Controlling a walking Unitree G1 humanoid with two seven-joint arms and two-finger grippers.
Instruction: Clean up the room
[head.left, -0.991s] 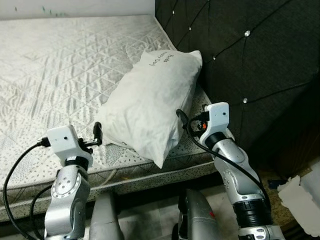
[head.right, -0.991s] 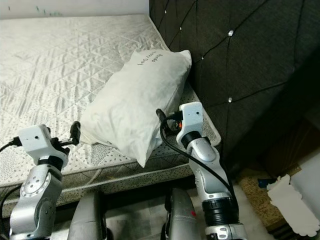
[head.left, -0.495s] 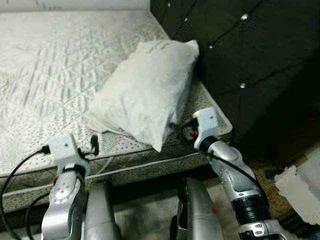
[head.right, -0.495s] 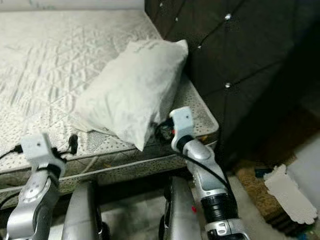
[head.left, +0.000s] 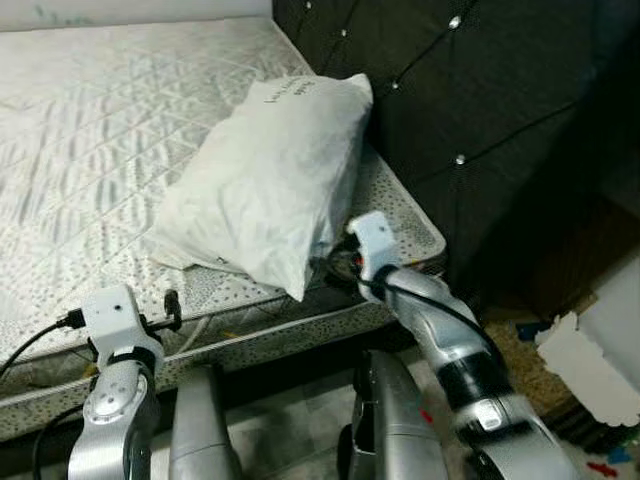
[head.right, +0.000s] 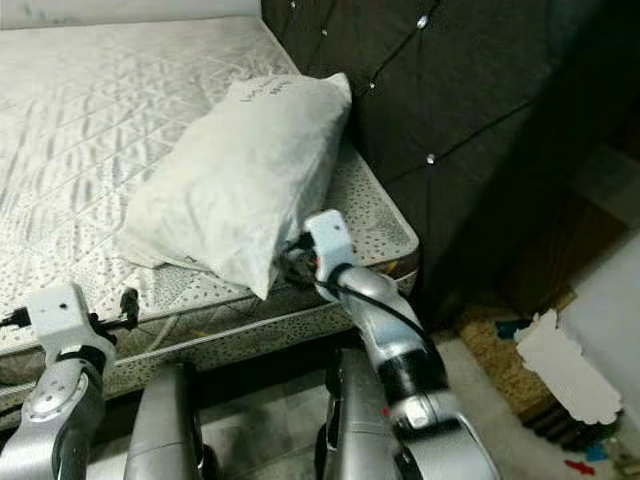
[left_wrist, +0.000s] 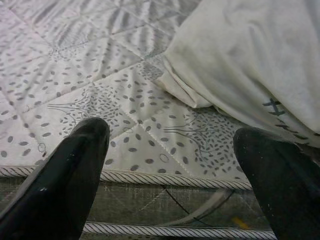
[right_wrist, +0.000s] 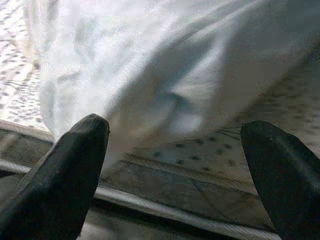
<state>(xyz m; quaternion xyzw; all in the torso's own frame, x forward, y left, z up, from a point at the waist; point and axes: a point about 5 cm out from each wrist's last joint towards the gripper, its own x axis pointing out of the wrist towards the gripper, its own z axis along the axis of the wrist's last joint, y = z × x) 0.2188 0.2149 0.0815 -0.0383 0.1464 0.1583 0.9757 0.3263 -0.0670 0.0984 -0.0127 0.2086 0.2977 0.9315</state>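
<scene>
Pillow (head.left: 265, 180) seen lying on bed (head.left: 90, 150) by headboard (head.left: 470, 110). Right claw (right_wrist: 175, 165) spread apart at pillow's corner; left claw (left_wrist: 170, 165) spread apart nr bed edge.

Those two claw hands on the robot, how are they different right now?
The right gripper is up against the near corner of the white pillow, while the left gripper sits at the edge of the quilted white mattress, apart from the pillow. The right arm reaches forward; the left is drawn back low. Both have black fingers spread open.
</scene>
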